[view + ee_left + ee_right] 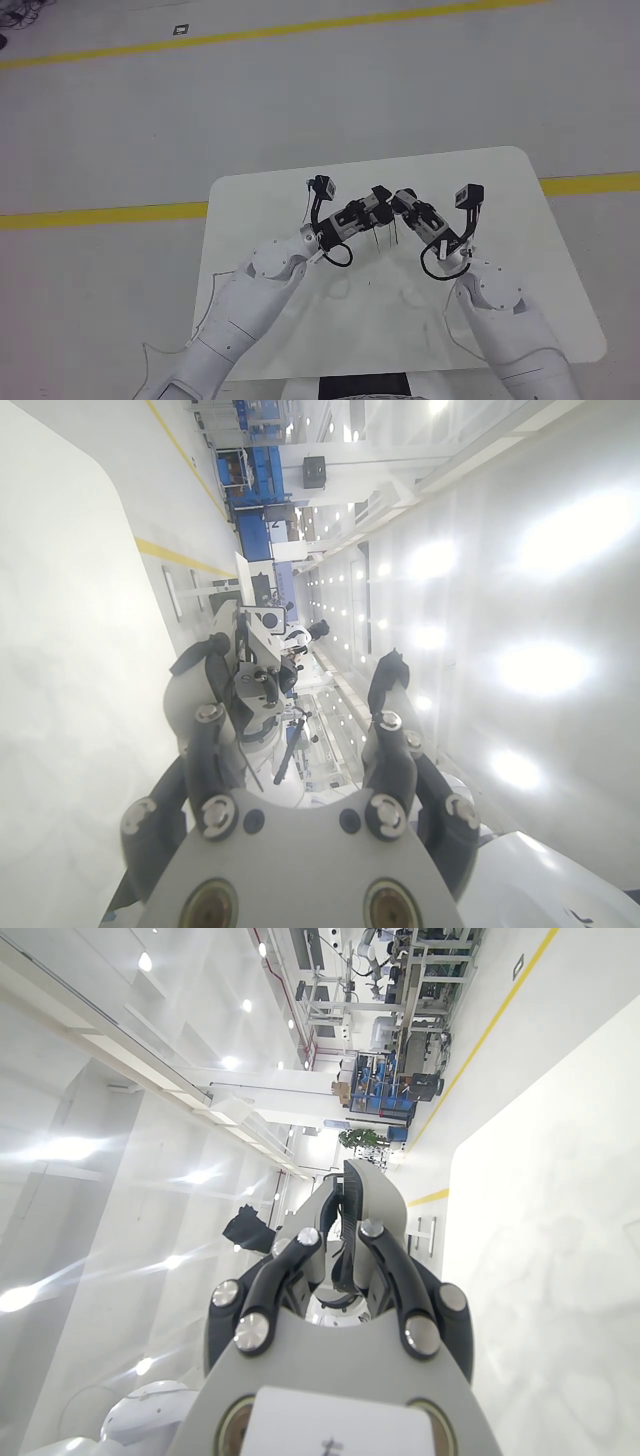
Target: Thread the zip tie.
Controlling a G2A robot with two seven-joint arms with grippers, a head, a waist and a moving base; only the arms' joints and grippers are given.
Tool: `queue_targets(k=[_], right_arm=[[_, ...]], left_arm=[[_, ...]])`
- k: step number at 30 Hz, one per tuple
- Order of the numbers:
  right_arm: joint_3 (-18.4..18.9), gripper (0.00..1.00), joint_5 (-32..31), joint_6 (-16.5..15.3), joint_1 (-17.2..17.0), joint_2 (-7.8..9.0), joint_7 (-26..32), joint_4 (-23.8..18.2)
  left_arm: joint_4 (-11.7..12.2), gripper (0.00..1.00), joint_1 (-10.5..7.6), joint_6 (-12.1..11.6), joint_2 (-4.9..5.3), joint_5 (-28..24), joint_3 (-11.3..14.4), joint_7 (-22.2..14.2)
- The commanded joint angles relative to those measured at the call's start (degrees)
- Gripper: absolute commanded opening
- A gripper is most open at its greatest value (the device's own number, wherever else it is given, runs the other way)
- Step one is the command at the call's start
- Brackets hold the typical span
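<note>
The two arms meet tip to tip over the middle of the white table (520,200). On the left, the left gripper (378,198) is held above the tabletop. In the left wrist view its fingers (390,675) are seen spread wide apart, with nothing gripped between them. Through that gap the other arm's tip is framed. Just on the robot's side of the meeting fingertips, the zip tie (396,232) is seen as a thin dark strip. Its long axis lies crosswise to the line of the two grippers, with one end close under the right gripper's tip and the other pointed back toward the robot. In the left wrist view the zip tie (290,750) is shown raised clear of the table (50,650), running roughly along the tabletop rather than down toward it. A second, thinner dark strand (375,237) is laid nearly parallel to it on the left gripper's side, and it is also picked out in the left wrist view (250,767). Whether it belongs to the same tie cannot be told. To the right, the right gripper (408,203) is held at the same height, facing the left one. In its own wrist view the right gripper (342,1198) is seen with its fingers (352,1208) pressed together, the ribbed pad of one being turned edge-on. Whether the end of the tie is pinched between them cannot be made out. One dark fingertip of the left gripper is visible just beside it, and the table's rounded corner (550,1228) is seen beyond.
</note>
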Motion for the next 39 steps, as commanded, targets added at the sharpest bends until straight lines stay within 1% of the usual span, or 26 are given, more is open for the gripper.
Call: queue_targets(k=[1, 5, 9, 11, 23, 32, 39], right_arm=[[0.0, 0.0, -0.4, 0.0, 0.0, 0.03, -0.1, 0.0], [0.1, 0.0, -1.1, 0.0, -0.2, 0.11, -0.2, 0.0], [0.0, 0.0, -3.2, 0.0, -0.3, 0.24, -0.5, -0.2], [-0.1, 0.0, -3.4, 0.0, -0.4, 0.25, -0.7, -0.3], [0.0, 0.0, -4.6, 0.0, -0.4, 0.47, -1.5, -0.2], [0.2, 0.0, -4.3, 0.0, -0.4, 0.57, -2.0, -0.6], [0.3, 0.0, -5.1, 0.0, -0.5, 0.68, -1.8, -1.0]], left_arm=[[0.0, 0.53, -0.02, 0.0, 0.0, 0.0, 0.0, 0.1], [-0.3, 0.5, 0.06, 0.0, 0.05, 0.1, -0.1, 0.3], [-0.3, 0.51, 0.02, 0.0, 0.06, 0.3, 0.0, 0.4], [-0.2, 0.49, -0.09, 0.0, 0.04, 0.3, 0.1, 0.4], [-0.2, 0.48, -0.11, 0.0, 0.14, 0.6, 0.2, 0.9], [0.1, 0.47, -0.3, 0.0, 0.14, 0.5, 0.5, 0.9], [0.3, 0.46, -0.44, 0.4, 0.16, 1.1, 0.7, 1.4]])
